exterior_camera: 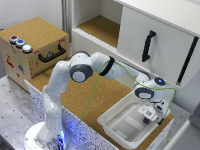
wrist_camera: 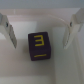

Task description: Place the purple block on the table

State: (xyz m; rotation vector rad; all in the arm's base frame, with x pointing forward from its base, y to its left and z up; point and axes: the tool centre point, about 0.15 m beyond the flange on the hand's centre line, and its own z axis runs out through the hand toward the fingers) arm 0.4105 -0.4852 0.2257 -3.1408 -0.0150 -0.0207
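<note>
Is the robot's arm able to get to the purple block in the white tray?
Probably yes. The end effector hangs open right over the purple block, one finger on each side. Nothing lies between them, and the white tray is open on top.

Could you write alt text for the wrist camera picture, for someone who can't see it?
A dark purple block with a yellow "3" on top lies on the pale floor of a white tray. The robot's gripper hangs open above it, one pale finger on either side, not touching.
</note>
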